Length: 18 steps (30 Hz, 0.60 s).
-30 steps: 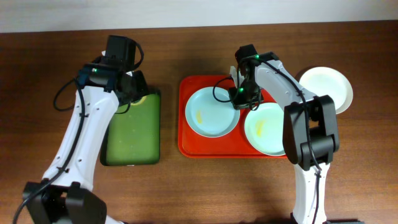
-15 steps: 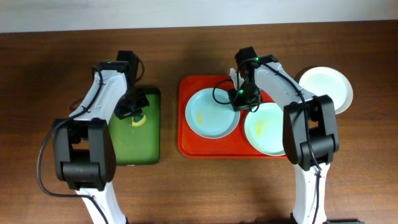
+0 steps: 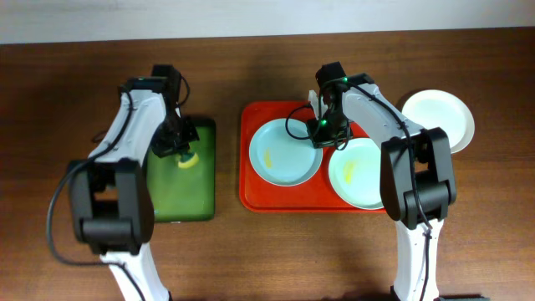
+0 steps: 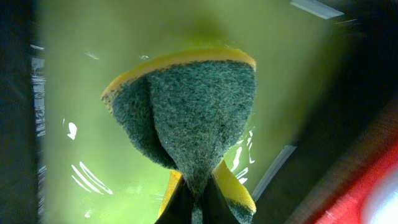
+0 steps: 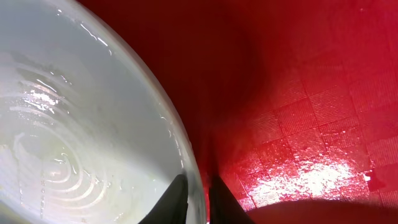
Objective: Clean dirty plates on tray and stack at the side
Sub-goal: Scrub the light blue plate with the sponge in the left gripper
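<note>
Two pale mint plates lie on the red tray (image 3: 251, 180): the left plate (image 3: 280, 155) and the right plate (image 3: 359, 176), each with a small yellow smear. A third, white plate (image 3: 437, 117) lies on the table to the right of the tray. My right gripper (image 3: 323, 134) is part open around the left plate's far-right rim; in the right wrist view its fingers (image 5: 177, 194) straddle the plate's (image 5: 81, 124) rim above the tray (image 5: 298, 93). My left gripper (image 3: 178, 152) is shut on a yellow-and-green sponge (image 4: 193, 106) over the green tray (image 3: 180, 196).
The green, dark-rimmed tray (image 4: 74, 93) lies left of the red tray, with a strip of bare wood between them. The sponge (image 3: 186, 160) shows as a yellow spot near the green tray's middle. The table's back edge runs along the top.
My left arm has lowered the sponge towards the green tray's middle. My right gripper has stayed on the left plate's rim.
</note>
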Each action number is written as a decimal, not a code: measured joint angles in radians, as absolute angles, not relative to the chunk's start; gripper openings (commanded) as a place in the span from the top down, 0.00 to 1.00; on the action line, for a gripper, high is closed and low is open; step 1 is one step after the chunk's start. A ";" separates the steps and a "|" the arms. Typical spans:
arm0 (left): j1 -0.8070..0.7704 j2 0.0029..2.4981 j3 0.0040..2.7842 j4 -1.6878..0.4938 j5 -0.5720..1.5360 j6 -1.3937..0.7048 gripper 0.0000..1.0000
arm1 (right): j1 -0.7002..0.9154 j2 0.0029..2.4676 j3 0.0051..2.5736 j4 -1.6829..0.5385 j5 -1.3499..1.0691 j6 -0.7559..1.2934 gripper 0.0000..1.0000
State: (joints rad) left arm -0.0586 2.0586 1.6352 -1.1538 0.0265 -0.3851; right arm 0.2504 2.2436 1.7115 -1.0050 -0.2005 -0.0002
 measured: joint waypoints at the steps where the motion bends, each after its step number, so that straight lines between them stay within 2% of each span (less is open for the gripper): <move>1: -0.060 2.012 1.638 -1.157 0.027 -0.384 1.00 | 0.250 2.244 1.711 -1.003 -0.200 0.001 0.85; 3: -0.067 1.917 1.654 -1.164 0.028 -0.384 1.00 | 0.250 2.244 1.711 -0.985 -0.210 0.004 0.87; 6: -0.093 1.871 1.668 -1.167 0.080 -0.383 1.00 | 0.250 2.244 1.709 -0.968 -0.232 0.004 0.96; 18: -0.403 1.882 1.547 -0.842 0.179 -0.391 1.00 | 0.249 2.243 1.709 -0.976 -0.266 0.037 0.96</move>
State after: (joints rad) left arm -0.4026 1.8816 1.5475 -0.8425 0.1795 -0.3908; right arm 0.2485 2.2433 1.7088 -0.9756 -0.2661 0.0368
